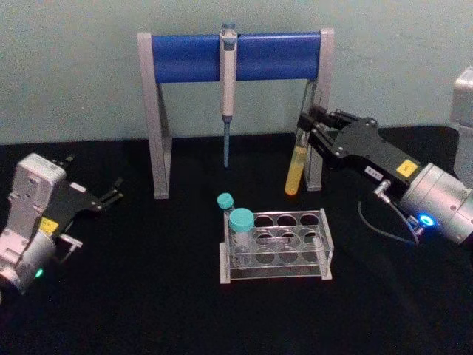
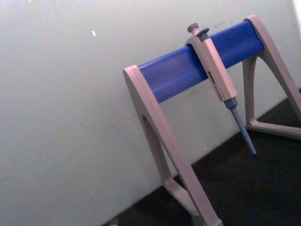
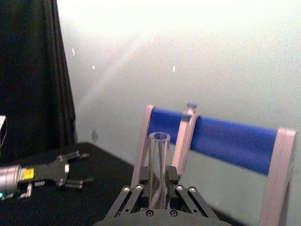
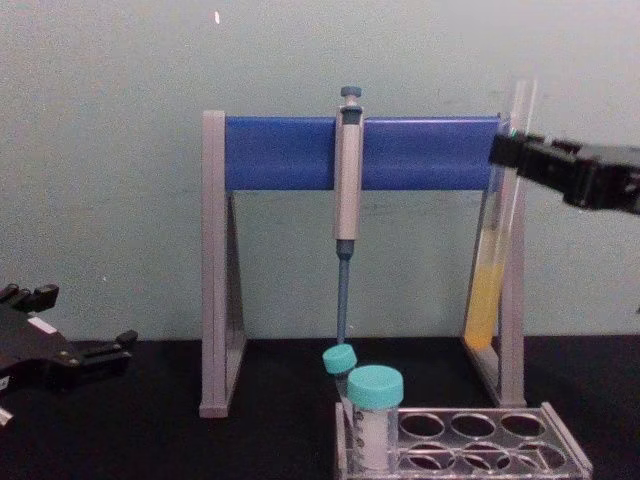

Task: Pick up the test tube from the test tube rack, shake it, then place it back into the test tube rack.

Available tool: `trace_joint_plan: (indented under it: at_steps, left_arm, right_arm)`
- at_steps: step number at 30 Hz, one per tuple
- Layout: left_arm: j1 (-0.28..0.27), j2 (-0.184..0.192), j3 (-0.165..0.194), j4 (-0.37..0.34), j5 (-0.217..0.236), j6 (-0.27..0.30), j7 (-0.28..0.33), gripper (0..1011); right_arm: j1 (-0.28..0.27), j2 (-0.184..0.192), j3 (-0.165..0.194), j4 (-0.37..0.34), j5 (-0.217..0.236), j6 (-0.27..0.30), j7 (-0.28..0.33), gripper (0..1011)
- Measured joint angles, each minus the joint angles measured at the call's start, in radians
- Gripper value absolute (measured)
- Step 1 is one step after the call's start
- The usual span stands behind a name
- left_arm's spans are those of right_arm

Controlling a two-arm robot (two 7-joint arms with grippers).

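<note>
My right gripper [image 1: 304,127] is shut on the test tube [image 1: 297,164], a slim clear tube with yellow liquid in its lower part, held upright in the air above and behind the test tube rack [image 1: 322,251]. In the chest view the test tube [image 4: 487,285] hangs in front of the stand's right leg, gripped near its upper part by the right gripper [image 4: 505,150]. The right wrist view shows the test tube's [image 3: 158,167] open mouth rising between the fingers [image 3: 130,197]. My left gripper [image 1: 114,191] rests open at the left of the table.
Two teal-capped tubes [image 1: 241,235] stand in the rack's left holes. Behind it is a grey-and-blue pipette stand [image 1: 236,58] with a pipette [image 1: 228,96] hanging from its bar. Black cloth [image 1: 148,296] covers the table; a pale wall is close behind.
</note>
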Motion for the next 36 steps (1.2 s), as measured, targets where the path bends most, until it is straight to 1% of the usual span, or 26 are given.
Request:
trace_joint_plan:
  at_steps: [3,9,23,36]
  left_arm:
    - [0.000,0.000,0.000,0.000,0.000,0.000,0.000,1001]
    - [0.000,0.000,0.000,0.000,0.000,0.000,0.000,1001]
    - [0.000,0.000,0.000,0.000,0.000,0.000,0.000,1001]
    - [0.000,0.000,0.000,0.000,0.000,0.000,0.000,1002]
  right_arm:
    - [-0.005,-0.003,0.005,-0.001,-0.001,-0.039,-0.001,228]
    - [-0.013,-0.008,0.008,-0.002,-0.022,-0.080,-0.012,228]
    - [-0.022,-0.020,0.016,0.000,-0.054,-0.100,-0.025,228]
    - [-0.025,-0.025,0.022,0.001,-0.058,-0.103,-0.018,228]
